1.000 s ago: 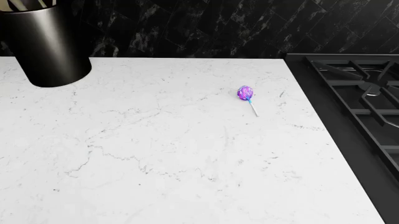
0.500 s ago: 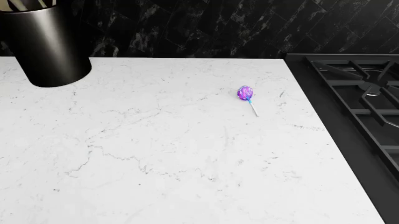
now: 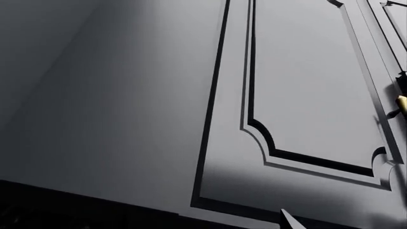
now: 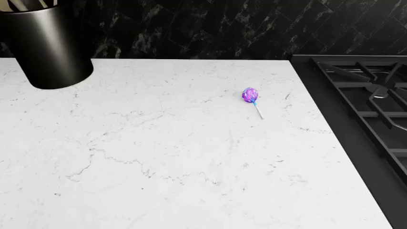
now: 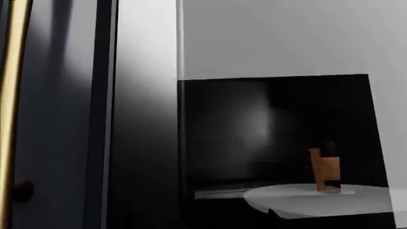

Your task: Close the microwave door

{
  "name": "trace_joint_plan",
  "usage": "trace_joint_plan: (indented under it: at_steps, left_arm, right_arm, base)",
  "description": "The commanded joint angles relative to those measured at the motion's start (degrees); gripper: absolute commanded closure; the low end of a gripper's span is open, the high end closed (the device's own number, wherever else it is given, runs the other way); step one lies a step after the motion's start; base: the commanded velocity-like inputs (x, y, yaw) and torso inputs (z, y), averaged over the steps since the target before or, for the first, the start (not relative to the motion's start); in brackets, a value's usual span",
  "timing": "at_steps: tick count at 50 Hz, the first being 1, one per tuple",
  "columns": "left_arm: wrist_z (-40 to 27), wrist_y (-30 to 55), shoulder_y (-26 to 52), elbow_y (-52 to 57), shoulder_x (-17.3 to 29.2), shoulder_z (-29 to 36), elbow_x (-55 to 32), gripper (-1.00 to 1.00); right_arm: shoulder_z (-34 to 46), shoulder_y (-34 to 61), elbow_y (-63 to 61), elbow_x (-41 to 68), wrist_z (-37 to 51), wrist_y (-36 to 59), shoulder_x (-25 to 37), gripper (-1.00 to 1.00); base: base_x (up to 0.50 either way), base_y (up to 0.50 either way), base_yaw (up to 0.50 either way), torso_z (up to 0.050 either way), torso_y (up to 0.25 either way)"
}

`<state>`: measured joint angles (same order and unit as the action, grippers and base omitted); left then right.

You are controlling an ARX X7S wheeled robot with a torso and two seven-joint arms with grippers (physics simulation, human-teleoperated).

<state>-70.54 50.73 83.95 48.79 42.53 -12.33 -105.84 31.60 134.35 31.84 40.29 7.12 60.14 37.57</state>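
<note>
Oddly, my head view finds only a lollipop and a dark utensil pot on the counter, no microwave, and neither gripper shows, so I cannot tell their state.

We saw a white marble counter running up to a black tiled wall. On the counter's far left corner stood a dark round pot, with pale utensil handles poking from its top. Well apart from the pot, toward the right, lay a purple and blue lollipop, its thin stick pointing toward us. A black stove with iron grates butted against the counter's right edge.

From the left wrist we saw a grey cabinet door with a recessed panel, and a bit of brass at the frame's edge. From the right wrist we made out a long brass handle on a dark cabinet door.
</note>
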Motion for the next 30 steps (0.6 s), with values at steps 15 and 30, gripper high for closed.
trace_joint_plan:
  at_steps: [15,30]
  left_arm:
    - [-0.05,-0.39,-0.12,0.27,0.32,0.52,0.16,-1.00]
    - [-0.24,-0.77,-0.11,0.31,0.52,0.78,0.03,-1.00]
  right_arm:
    - [-28.50,0.64,8.52,-32.10,-22.49,7.23,-9.07,-1.00]
    - [-36.47,0.65,13.60,-3.51,-1.05,17.43,-4.68,-1.00]
  base:
    - [0.00,0.00,0.00,0.000,0.000]
    - [0.00,0.00,0.00,0.000,0.000]
